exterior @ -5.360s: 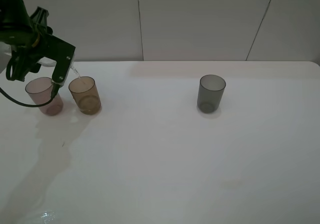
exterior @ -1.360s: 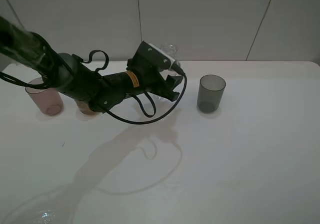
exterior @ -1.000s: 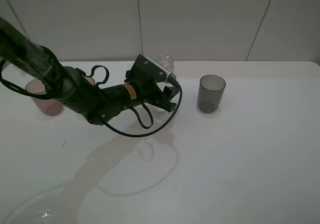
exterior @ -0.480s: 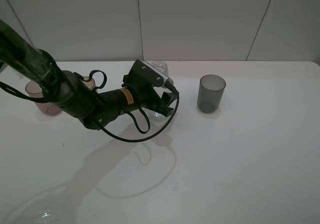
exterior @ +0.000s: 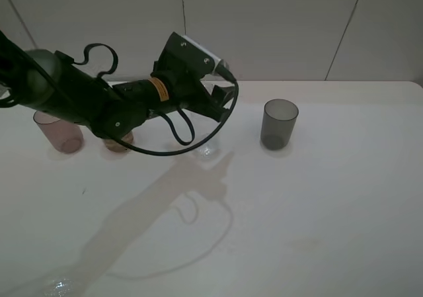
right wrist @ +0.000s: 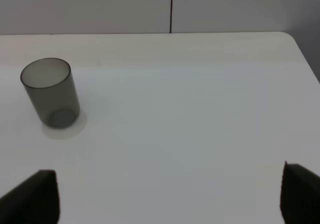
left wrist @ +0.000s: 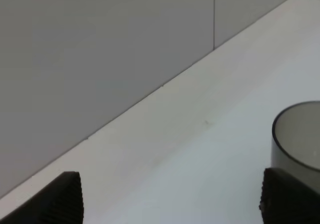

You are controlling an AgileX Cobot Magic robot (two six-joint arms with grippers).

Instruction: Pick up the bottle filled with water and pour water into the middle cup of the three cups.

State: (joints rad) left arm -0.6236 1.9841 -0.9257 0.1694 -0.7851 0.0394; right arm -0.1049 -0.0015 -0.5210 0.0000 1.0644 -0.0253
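The clear bottle (exterior: pixel 205 146) stands on the table between the cups, and only its lower part shows below my left arm. My left gripper (exterior: pixel 225 97) hangs above it, open and apart from it. In the left wrist view the left gripper (left wrist: pixel 175 200) has its dark fingertips (left wrist: pixel 62 199) wide apart with nothing between them. The amber middle cup (exterior: pixel 117 140) is partly hidden behind the arm. Left of it stands the pinkish cup (exterior: pixel 59 131). The grey cup (exterior: pixel 279 124) (left wrist: pixel 299 136) (right wrist: pixel 50 92) stands to the right. My right gripper (right wrist: pixel 167 196) is open over bare table.
A grey panelled wall (exterior: pixel 264 26) rises right behind the white table (exterior: pixel 297 211). The table's rounded right corner (right wrist: pixel 292 39) shows in the right wrist view. A small wet glint (exterior: pixel 61 286) lies at the front left.
My left gripper has opened and let go of the bottle, which now stands on the table. The gripper has then lifted up and away from it.
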